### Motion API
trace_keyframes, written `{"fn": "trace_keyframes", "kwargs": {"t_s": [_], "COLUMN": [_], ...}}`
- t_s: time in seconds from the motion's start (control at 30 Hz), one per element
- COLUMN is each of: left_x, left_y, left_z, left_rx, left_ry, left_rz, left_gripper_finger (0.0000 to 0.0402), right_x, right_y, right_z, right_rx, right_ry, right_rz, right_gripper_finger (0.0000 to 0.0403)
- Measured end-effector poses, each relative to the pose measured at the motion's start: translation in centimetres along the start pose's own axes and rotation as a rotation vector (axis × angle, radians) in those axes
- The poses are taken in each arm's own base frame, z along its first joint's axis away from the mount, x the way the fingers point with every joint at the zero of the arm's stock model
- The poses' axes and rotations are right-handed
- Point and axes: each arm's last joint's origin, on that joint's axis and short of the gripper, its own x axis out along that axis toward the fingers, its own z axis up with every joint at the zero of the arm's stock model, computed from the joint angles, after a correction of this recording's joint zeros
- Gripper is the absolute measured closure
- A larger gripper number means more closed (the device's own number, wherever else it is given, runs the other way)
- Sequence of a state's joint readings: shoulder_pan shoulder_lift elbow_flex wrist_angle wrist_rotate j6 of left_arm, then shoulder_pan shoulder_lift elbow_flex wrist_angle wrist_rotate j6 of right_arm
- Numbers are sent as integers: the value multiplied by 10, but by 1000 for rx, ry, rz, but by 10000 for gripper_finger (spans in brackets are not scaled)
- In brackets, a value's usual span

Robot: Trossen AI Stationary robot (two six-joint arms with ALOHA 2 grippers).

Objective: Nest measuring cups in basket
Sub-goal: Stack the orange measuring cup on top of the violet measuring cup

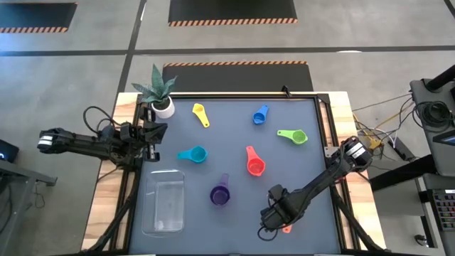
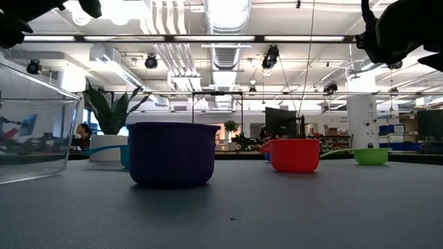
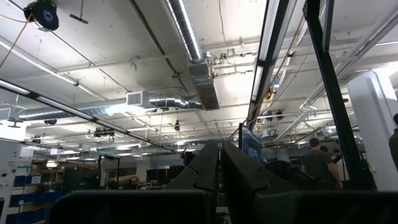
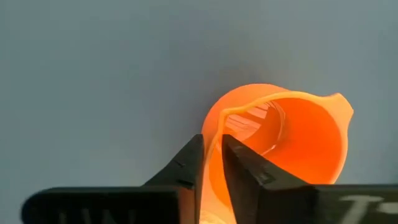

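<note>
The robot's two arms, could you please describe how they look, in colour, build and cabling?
Both arms are dark, nearly black, slim and jointed. The left gripper and right gripper each end in two wedge-shaped black fingers. Black cables loop along the left arm, and the right arm has a pale silver band near its base.

1. The cup in the black right gripper [image 4: 212,163] is an orange cup [image 4: 292,140].
2. Near it sit a purple cup [image 1: 220,193] and a red cup [image 1: 255,166].
3. The table [image 1: 313,142] is grey.
</note>
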State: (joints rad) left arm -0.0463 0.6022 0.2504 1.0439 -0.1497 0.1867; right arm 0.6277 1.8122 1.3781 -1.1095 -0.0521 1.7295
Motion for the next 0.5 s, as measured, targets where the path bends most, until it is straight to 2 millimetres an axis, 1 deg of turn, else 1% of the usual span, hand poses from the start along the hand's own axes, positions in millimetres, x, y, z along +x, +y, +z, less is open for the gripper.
{"fn": "trace_keyframes", "kwargs": {"t_s": [0.13, 0.37, 0.5], "left_x": [0, 0, 0], "left_y": [0, 0, 0], "left_z": [0, 0, 0], "left_rx": [0, 0, 0], "left_ry": [0, 1, 1], "left_rz": [0, 0, 0], "left_gripper_finger": [402, 402, 402], "right_x": [0, -1, -15], "right_y": [0, -2, -8], "right_z": [0, 0, 1], "right_rx": [-14, -55, -155], "right_ry": [0, -1, -6], "right_rz": [0, -9, -42], "right_gripper_finger": [389, 393, 394]}}
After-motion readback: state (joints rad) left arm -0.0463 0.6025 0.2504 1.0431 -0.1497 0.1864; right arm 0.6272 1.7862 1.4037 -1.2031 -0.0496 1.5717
